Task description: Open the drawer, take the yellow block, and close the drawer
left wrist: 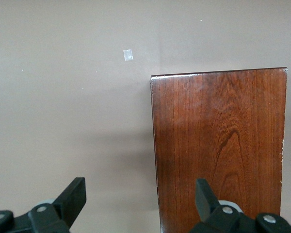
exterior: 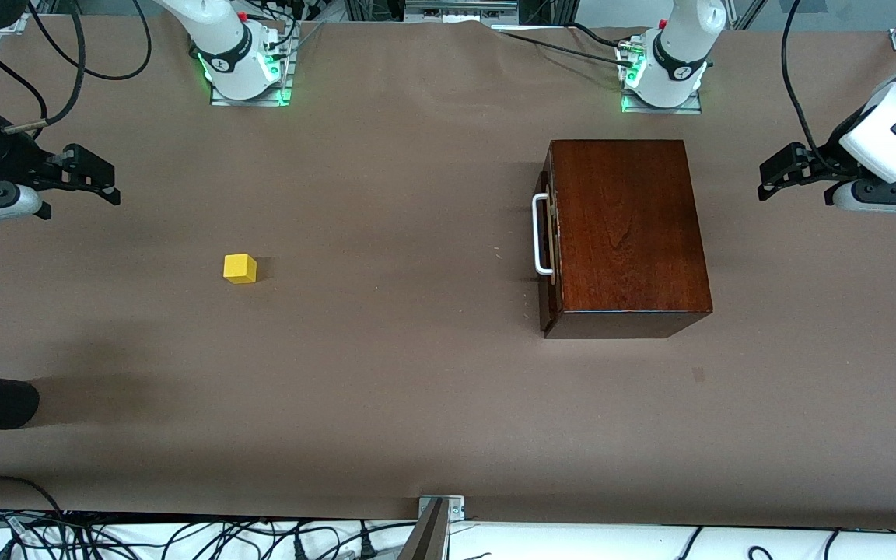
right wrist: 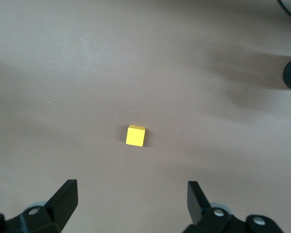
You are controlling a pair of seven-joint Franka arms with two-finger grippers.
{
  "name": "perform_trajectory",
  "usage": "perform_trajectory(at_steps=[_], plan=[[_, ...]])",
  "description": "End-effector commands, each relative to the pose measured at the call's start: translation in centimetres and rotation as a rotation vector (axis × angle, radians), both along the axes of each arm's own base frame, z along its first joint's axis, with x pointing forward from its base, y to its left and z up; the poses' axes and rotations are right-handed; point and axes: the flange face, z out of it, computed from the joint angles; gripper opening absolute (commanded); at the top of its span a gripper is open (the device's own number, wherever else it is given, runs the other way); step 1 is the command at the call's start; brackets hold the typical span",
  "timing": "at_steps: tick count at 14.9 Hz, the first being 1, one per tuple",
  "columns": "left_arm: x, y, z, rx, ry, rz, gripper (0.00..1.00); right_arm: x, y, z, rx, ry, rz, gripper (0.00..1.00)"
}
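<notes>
Below your right end effector (right wrist: 131, 196), which hangs over the brown counter (exterior: 417, 389) at the right arm's end with its fingers spread wide and nothing between them, the yellow block (exterior: 239, 268) sits alone on the bare surface, toward the middle of the counter from that end effector. Your left end effector (left wrist: 140, 199) hangs at the left arm's end, fingers also apart and empty, partly over the edge of the dark reddish-brown wooden box (exterior: 625, 233). You can see the drawer (exterior: 547, 233) is pushed in, its white handle (exterior: 539, 233) on the box side facing the block, well apart from both end effectors.
</notes>
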Motion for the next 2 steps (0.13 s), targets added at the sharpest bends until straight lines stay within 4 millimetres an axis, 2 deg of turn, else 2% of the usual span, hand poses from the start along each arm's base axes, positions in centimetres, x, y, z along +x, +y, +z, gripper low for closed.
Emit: perform_trajectory(at_steps=[1, 2], plan=[[-0.73, -0.35, 0.19, -0.023, -0.008, 0.001, 1.0, 0.35, -0.13, 0.52, -0.01, -0.013, 0.006, 1.0], [-0.73, -0.35, 0.19, -0.023, -0.008, 0.001, 1.0, 0.35, -0.11, 0.52, -0.009, -0.013, 0.006, 1.0]])
